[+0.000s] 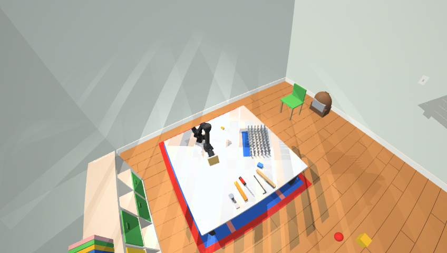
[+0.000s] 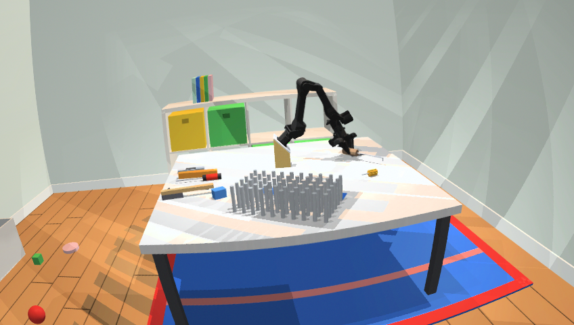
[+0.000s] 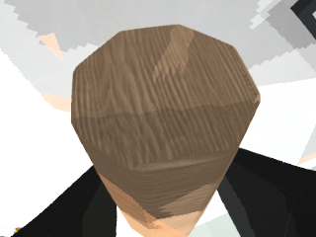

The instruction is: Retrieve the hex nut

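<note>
My gripper [image 2: 348,149] is shut on the wooden handle [image 2: 352,152] [image 3: 165,89] of a thin hooked tool, on the far side of the table from the spacers. The handle's end fills the middle of the wrist view, with a black finger on each side. The tool's thin rod [image 2: 371,156] points away from the fingers and has a bent tip. It is low over the table; whether it touches is unclear. The grey spacers [image 1: 259,141] [image 2: 292,203] stand upright in rows. The blue taped strip [image 1: 245,148] [image 2: 344,196] lies along their arm-facing side. The nut cannot be made out.
A small yellow-handled tool [image 1: 222,127] [image 2: 372,172] lies between gripper and spacers. A blue block [image 1: 260,165] [image 2: 218,192] is beside the field. Beyond it lie a wooden-handled tool [image 1: 265,178], a dark bent rod [image 1: 259,183], a red-handled screwdriver [image 1: 242,180] and an orange tool [image 1: 240,190].
</note>
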### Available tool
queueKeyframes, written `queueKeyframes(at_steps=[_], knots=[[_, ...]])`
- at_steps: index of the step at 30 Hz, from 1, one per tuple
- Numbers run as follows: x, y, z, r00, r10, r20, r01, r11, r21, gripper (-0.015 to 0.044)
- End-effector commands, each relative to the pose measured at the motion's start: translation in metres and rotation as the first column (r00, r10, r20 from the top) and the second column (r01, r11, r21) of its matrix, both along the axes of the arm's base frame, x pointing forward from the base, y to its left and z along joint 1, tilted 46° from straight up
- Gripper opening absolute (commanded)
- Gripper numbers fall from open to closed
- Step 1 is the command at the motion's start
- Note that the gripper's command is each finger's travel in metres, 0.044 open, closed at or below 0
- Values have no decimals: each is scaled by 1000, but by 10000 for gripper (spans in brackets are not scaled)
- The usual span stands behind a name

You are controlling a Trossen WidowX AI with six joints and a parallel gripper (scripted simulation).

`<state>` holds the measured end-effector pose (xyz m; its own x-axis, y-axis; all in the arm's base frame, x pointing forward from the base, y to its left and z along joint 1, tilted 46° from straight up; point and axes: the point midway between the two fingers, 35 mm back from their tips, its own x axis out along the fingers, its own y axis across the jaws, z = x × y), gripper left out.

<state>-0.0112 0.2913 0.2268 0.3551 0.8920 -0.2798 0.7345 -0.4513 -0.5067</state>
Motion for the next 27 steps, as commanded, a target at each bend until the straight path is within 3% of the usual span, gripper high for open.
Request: queueKeyframes(at_steps=[1, 27], knots=[[2, 2, -4, 1000, 0, 6, 0, 1000, -3, 0], [9, 11, -18, 1000, 1, 15, -1, 1000, 5, 0]])
